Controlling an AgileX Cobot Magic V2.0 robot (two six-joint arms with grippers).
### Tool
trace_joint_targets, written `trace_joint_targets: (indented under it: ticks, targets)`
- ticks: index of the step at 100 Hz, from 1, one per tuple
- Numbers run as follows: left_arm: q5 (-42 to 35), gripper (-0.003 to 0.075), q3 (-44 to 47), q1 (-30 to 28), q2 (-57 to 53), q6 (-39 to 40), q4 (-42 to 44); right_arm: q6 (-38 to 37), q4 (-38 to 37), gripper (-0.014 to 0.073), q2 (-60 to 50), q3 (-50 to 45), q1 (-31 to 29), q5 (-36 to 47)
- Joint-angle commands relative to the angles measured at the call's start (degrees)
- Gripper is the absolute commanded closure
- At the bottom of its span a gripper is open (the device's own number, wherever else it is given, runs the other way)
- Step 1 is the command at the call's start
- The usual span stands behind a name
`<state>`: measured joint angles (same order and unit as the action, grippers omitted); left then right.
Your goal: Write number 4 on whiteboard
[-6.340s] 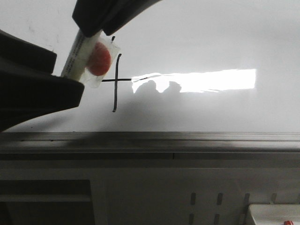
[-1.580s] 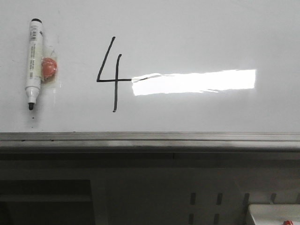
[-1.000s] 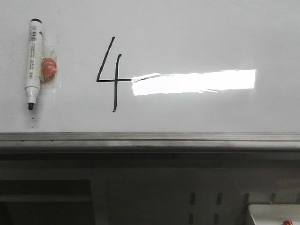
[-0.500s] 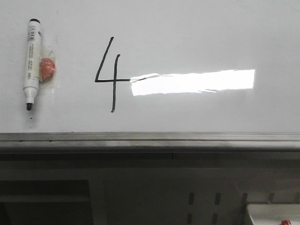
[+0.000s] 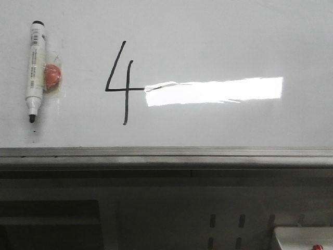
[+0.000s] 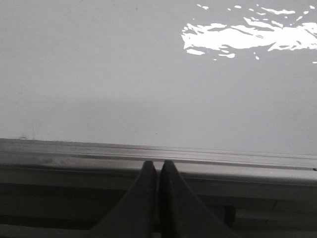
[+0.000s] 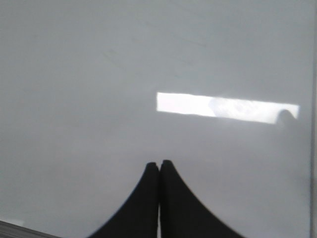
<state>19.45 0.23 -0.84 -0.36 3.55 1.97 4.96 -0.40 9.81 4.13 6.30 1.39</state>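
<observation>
Since the 4 stands whole on the board, slant, bar and long upright all drawn, I judge the writing done and the task at its end. It sits left of the board's middle, its bar running into the bright glare. The marker lies flat on the board well to the left of the 4, tip toward the frame, a red blob taped against its side. Nothing holds it.

Any next move calls for little: keep both arms clear of the wet ink so the strokes do not smear.

Only the front view shows the 4 and the marker; neither arm appears there. The left wrist view shows the left gripper with fingers pressed together and empty, poised at the frame. The right wrist view shows the right gripper likewise closed on nothing, over bare board.
</observation>
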Motion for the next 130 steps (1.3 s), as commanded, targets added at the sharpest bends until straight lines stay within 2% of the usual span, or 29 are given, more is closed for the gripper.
trace_joint_targets:
  ticks: [1,17,24,34,53,130]
  targets:
    - [-2.8,0.0741,1.9,0.0,-1.4,0.3,-0.3,-2.3,-0.5,0.0658,-2.4,-1.3,-4.0,4.9]
    - [-2.8,0.0741,1.9,0.0,-1.4,0.3,-0.3,-4.3,-0.5,0.0658,-6.4,-5.8,-8.0,0.6]
    - [-2.8,0.0741,1.9,0.0,-1.4,0.3,-0.3,-4.6,-0.5,0.0658,-8.2,-6.1,-8.8,-5.1]
    - [-2.8,0.0741,1.9,0.0,-1.4,0.3,-0.3,-4.6,-0.5,0.0658,-11.3,-6.1,-9.1,-12.1]
    - [-2.8,0.0741,1.9,0.0,-1.4,0.3,-0.3,-4.6,-0.5,0.0658,-11.4,-6.1,-9.1,-19.7]
    - [-2.8,0.0741,1.9,0.0,-1.4,0.3,-0.3,-4.6,-0.5,0.0658,-11.4,-6.1,-9.1,-19.6]
